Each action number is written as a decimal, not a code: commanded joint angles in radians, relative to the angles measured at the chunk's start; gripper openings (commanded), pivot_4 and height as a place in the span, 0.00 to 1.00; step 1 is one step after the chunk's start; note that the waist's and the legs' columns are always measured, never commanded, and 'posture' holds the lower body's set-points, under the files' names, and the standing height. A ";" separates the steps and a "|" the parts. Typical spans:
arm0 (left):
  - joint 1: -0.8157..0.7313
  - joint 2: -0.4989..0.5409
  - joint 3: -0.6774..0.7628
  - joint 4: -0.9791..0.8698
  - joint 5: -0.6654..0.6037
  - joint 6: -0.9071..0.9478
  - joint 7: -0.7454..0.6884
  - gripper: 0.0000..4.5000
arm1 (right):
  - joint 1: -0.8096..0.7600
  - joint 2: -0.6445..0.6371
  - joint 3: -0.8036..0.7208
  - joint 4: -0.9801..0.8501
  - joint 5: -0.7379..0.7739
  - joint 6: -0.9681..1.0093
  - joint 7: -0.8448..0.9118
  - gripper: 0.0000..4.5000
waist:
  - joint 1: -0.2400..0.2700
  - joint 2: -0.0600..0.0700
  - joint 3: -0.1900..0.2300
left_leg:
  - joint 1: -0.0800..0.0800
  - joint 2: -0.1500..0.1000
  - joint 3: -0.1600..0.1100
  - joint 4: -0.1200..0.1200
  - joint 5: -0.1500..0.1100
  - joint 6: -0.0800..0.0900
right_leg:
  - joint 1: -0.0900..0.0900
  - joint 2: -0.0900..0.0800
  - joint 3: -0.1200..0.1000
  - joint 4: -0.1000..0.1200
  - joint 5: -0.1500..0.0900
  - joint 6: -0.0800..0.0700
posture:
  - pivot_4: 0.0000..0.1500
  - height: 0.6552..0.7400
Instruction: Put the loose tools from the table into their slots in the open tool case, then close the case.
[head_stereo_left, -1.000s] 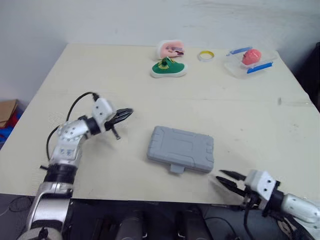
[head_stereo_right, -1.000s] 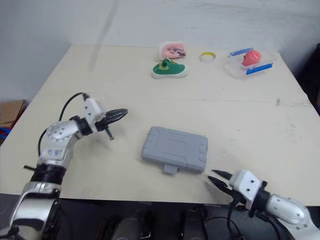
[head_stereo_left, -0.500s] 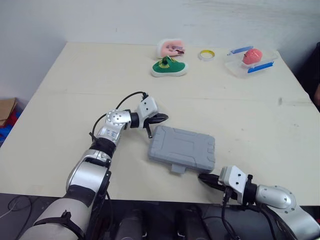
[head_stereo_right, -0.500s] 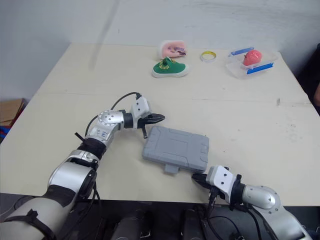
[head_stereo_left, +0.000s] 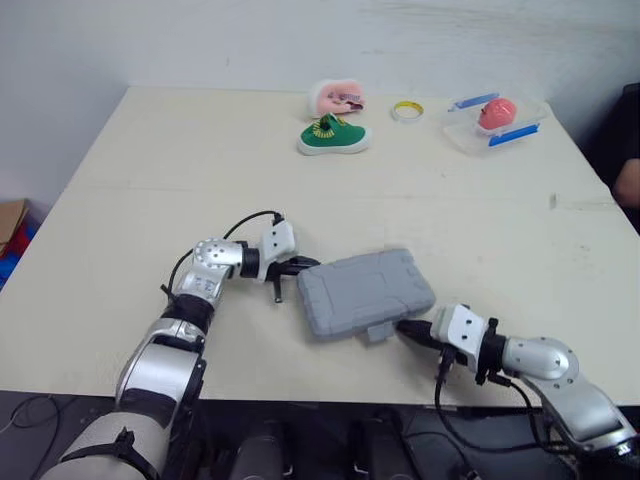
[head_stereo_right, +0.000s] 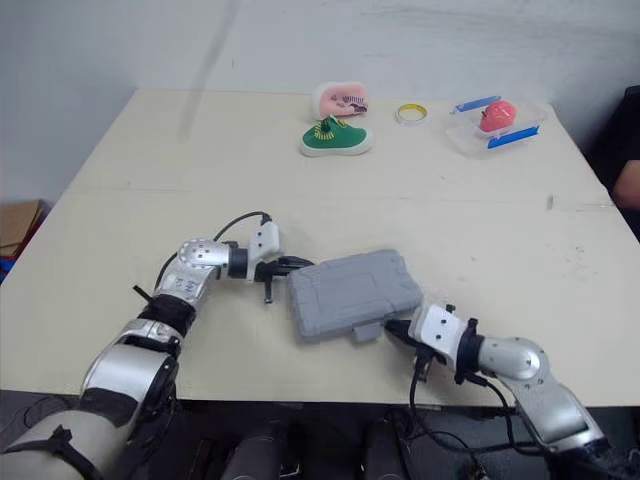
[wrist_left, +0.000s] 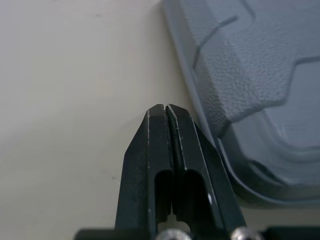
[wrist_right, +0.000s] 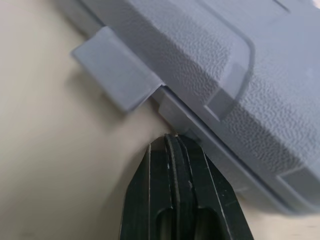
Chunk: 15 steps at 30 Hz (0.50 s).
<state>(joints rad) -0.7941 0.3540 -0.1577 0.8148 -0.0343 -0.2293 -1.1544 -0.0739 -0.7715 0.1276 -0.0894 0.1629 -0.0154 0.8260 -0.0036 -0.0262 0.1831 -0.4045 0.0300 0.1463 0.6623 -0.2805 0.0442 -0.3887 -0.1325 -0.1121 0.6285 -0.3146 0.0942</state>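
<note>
Case: tool case (head_stereo_left: 365, 295) lay shut, lower centre | Left gripper (head_stereo_left: 306, 266): fingers together, tips at its left edge | Right gripper (head_stereo_left: 406, 328): fingers together, by the latch tab (wrist_right: 116, 81) | Left to do: likely only latching.

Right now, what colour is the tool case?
The tool case is plain grey all over, with a pebbled surface. It shows best in the right wrist view.

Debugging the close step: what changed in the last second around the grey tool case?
Left gripper swung in to the left edge of the closed grey plastic tool case; right gripper came in to its front edge beside the latch tab. Both are shut. The case turned counterclockwise in the head views. Green toy shoe and yellow tape ring stayed.
</note>
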 joint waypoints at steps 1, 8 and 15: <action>0.071 0.000 -0.013 -0.172 -0.025 0.073 -0.014 0.00 | -0.052 0.000 0.008 0.150 -0.074 -0.007 0.001 0.01 | 0.003 0.000 0.000 | 0.000 0.000 -0.001 0.000 0.000 0.000 | 0.001 -0.001 0.001 0.000 0.000 0.000 | 1.00 1.00; 0.219 0.014 0.010 -0.415 -0.040 0.215 0.082 0.00 | -0.192 0.053 0.039 0.293 -0.106 -0.008 0.011 0.01 | -0.002 0.000 0.000 | 0.001 0.000 -0.002 0.001 -0.001 0.000 | 0.003 -0.001 0.002 -0.001 0.000 0.000 | 1.00 1.00; 0.339 0.085 0.087 -0.547 -0.073 0.301 0.179 0.00 | -0.144 0.030 -0.014 0.301 -0.104 -0.019 -0.008 0.01 | 0.002 0.001 0.000 | 0.003 0.000 -0.003 0.000 -0.003 -0.004 | 0.005 -0.001 0.002 -0.001 0.000 0.000 | 1.00 1.00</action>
<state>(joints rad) -0.4687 0.4177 -0.1081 0.3017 -0.0867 0.0544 -0.9918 -0.2664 -0.7115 0.1352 0.1542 0.0995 -0.0670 0.8333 -0.0016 -0.0255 0.1826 -0.4017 0.0302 0.1433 0.6628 -0.2838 0.0401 -0.3838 -0.1342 -0.1105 0.6272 -0.3142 0.0942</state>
